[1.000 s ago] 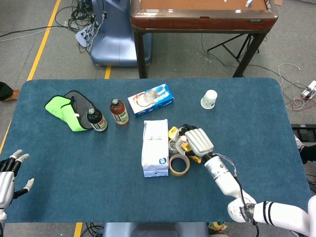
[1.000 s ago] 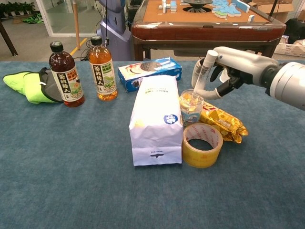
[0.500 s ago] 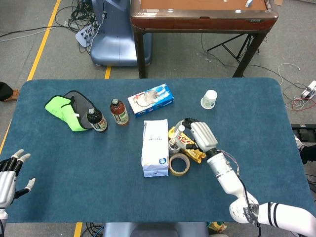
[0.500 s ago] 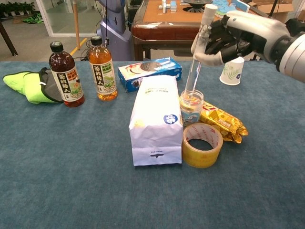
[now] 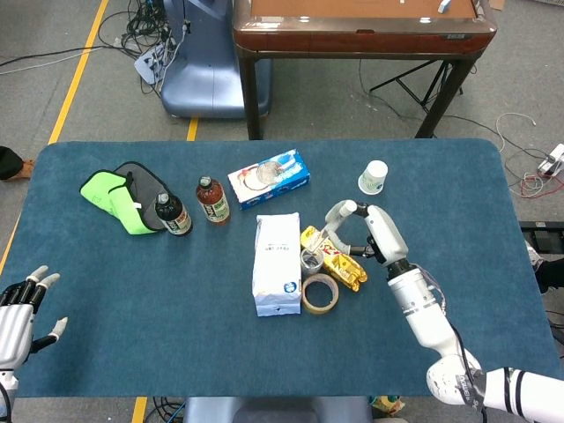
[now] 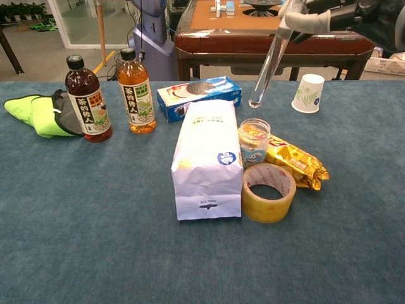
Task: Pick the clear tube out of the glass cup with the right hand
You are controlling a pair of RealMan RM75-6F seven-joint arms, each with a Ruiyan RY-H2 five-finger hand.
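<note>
My right hand (image 5: 374,231) (image 6: 329,14) holds the clear tube (image 6: 268,63) by its upper end, lifted free above the glass cup (image 6: 254,142). The tube hangs tilted, its rounded lower tip well above the cup's rim; in the head view the tube (image 5: 333,231) slants over the cup (image 5: 310,258). The cup stands upright between the white paper bag (image 6: 206,159) and the yellow snack packet (image 6: 295,162). My left hand (image 5: 21,306) hovers open at the table's near left edge, holding nothing.
A roll of yellow tape (image 6: 269,192) lies in front of the cup. Two tea bottles (image 6: 85,98) (image 6: 137,91), a blue biscuit box (image 6: 199,97) and a green cloth (image 6: 39,114) sit to the left. A paper cup (image 6: 307,92) stands at the back right.
The right hand rose with the tube, pulling its lower end fully out of the glass cup. The left hand stayed put.
</note>
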